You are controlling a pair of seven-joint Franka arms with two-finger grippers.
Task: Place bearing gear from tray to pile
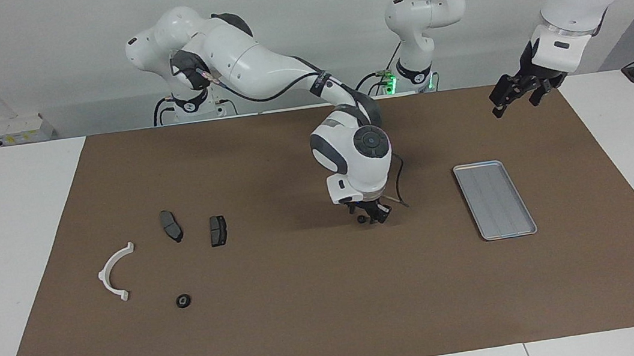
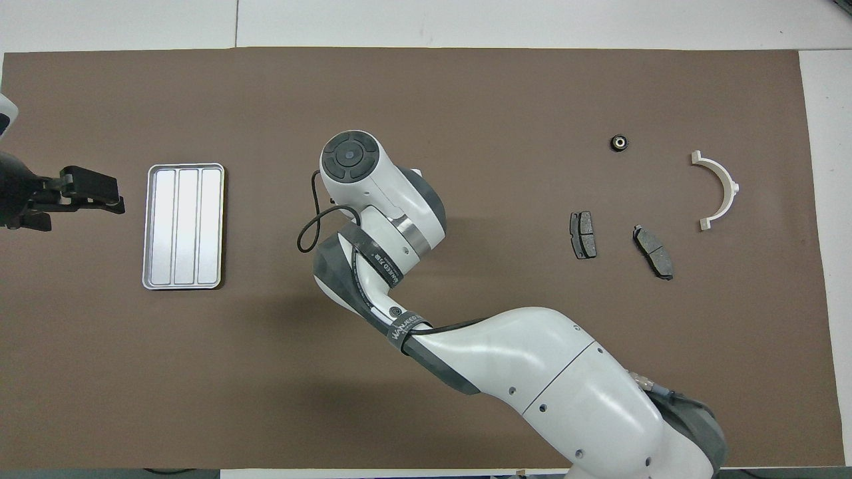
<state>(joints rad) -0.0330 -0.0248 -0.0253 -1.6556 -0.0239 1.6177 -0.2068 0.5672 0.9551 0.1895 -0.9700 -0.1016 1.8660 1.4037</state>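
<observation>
Bearing gear (image 1: 362,219) lies mid-tabletop between the empty tray (image 1: 495,199) and the pile (image 1: 117,274), probably a handover spot. Right gripper (image 1: 371,216) is down at it; whether its jaws hold it I cannot tell. Left gripper (image 1: 515,96) waits, jaws wide, empty.

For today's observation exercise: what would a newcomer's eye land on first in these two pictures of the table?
First, the right arm stretched to mid-table, its tool low over the brown mat at a small dark part. Next, the empty silver tray toward the left arm's end, with the left tool waiting in the air near it. Last, the white half-ring bracket and two brake pads at the right arm's end.
</observation>
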